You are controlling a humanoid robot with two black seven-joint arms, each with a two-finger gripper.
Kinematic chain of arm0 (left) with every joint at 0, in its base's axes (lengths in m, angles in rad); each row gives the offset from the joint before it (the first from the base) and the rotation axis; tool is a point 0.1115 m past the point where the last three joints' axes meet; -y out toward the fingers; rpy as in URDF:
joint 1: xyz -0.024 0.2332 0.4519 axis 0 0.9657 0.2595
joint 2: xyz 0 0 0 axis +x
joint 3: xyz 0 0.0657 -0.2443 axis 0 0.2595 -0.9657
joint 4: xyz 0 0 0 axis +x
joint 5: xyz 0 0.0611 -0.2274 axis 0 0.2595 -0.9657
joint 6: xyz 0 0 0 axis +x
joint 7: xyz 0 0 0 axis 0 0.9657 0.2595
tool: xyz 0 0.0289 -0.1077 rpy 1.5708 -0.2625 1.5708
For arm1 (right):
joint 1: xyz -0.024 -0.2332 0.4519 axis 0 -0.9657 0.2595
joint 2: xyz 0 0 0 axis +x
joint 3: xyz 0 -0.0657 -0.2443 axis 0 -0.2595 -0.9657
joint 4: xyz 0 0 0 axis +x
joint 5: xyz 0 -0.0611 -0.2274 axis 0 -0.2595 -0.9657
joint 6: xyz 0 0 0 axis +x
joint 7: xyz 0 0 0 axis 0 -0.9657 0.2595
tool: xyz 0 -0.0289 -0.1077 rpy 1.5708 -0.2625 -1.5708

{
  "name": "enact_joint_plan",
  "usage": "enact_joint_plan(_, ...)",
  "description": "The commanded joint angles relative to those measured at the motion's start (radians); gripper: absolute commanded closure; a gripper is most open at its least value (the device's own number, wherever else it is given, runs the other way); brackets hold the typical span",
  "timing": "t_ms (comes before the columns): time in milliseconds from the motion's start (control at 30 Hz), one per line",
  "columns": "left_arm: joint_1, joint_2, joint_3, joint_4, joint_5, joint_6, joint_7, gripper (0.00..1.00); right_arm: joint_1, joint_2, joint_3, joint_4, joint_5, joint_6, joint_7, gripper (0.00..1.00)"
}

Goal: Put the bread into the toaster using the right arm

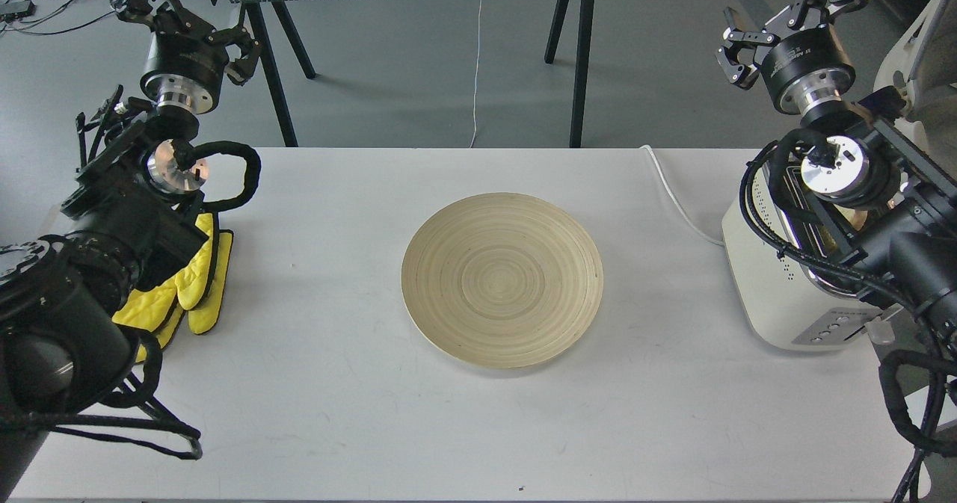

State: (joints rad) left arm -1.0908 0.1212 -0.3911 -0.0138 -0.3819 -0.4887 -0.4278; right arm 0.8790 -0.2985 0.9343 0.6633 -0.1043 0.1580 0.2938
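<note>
Your widest surface is the white table (336, 428), with the round wooden plate (502, 279) sitting bare at its middle. At the table's right end stands the toaster (777, 294), and your right arm (882, 219) lies across its top, hiding the slots almost completely. Only a small pale-yellow patch shows past the wrist joint, which I judge to be the bread (857, 218) standing in a slot; you cannot confirm from here how deep it sits.

On the far side, your left arm (97, 226) rests above the yellow gloves (196, 282) at the table's left edge.

The right gripper (785, 17) is raised well above and behind the toaster, its fingers apart with nothing between them. The left gripper (176, 10) is also lifted clear of the table; its fingers look spread and empty.

Should you need to reseat the slice, treat it as light, soft and easy to crush or tear. I would pinch it gently at the crust along the top edge, where it is firmest, rather than squeezing the porous middle.
</note>
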Motion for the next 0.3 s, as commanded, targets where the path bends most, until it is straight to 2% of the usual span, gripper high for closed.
enact_joint_plan(0,0.000,0.002,0.000,0.000,0.000,0.000,0.000,0.00,-0.002,0.016,0.017,-0.067,0.005,0.043,-0.012,0.00)
enact_joint_plan(200,0.000,0.002,-0.002,0.000,0.000,0.000,-0.003,0.00,0.000,0.005,0.012,-0.068,0.006,0.074,-0.018,0.00)
enact_joint_plan(267,0.000,0.000,0.000,0.000,0.000,0.000,-0.003,0.00,0.002,0.005,0.018,-0.070,0.005,0.074,-0.044,0.00)
